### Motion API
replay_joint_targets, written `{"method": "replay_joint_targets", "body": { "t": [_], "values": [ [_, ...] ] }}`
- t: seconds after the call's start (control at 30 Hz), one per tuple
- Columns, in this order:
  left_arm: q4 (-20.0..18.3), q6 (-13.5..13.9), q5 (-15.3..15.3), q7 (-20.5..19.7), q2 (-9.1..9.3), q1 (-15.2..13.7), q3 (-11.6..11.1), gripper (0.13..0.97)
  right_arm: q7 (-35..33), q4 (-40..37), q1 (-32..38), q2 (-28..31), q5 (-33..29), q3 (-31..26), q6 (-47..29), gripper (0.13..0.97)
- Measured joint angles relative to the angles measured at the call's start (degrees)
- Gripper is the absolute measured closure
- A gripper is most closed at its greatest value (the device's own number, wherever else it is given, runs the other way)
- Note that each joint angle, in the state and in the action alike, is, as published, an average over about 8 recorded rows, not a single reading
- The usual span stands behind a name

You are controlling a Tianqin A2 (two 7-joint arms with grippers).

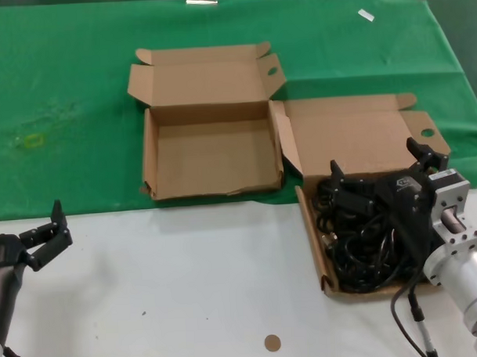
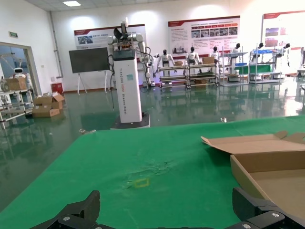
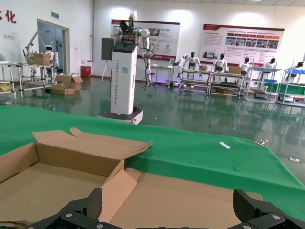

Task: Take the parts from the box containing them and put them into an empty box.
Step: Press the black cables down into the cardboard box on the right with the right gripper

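Note:
The black coiled cables (image 1: 358,249) fill the straight-walled cardboard box (image 1: 309,231) at the right, its lid (image 1: 354,135) folded back. My right gripper (image 1: 374,158) is open and hovers just over the far part of that pile, holding nothing; in the right wrist view (image 3: 169,212) it looks over the lid (image 3: 190,200). The empty box (image 1: 210,160) with the wavy front edge stands to the left of it and also shows in the right wrist view (image 3: 47,176). My left gripper (image 1: 43,226) is open and empty, parked low at the near left.
Both boxes sit at the front edge of a green cloth (image 1: 63,90); the near surface is white table (image 1: 187,290). A small brown disc (image 1: 272,343) lies near the front. A yellow mark (image 1: 32,140) is on the cloth at the left.

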Motion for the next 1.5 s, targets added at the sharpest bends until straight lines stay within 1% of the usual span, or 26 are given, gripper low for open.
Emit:
{"method": "replay_joint_targets", "body": {
  "t": [0.97,1.27,1.4,1.5],
  "values": [
    [0.0,0.0,0.0,0.0,0.0,0.0,0.0,0.137,0.0,0.0,0.0,0.0,0.0,0.0,0.01,0.129],
    [0.0,0.0,0.01,0.0,0.0,0.0,0.0,0.203,0.5,0.63,-0.09,1.06,0.57,-1.18,1.53,0.129],
    [0.0,0.0,0.01,0.0,0.0,0.0,0.0,0.272,0.9,1.2,-0.13,3.01,1.88,-3.2,2.81,0.129],
    [0.0,0.0,0.01,0.0,0.0,0.0,0.0,0.324,0.96,1.92,-0.04,5.66,3.9,-5.67,4.31,0.129]
  ]
}}
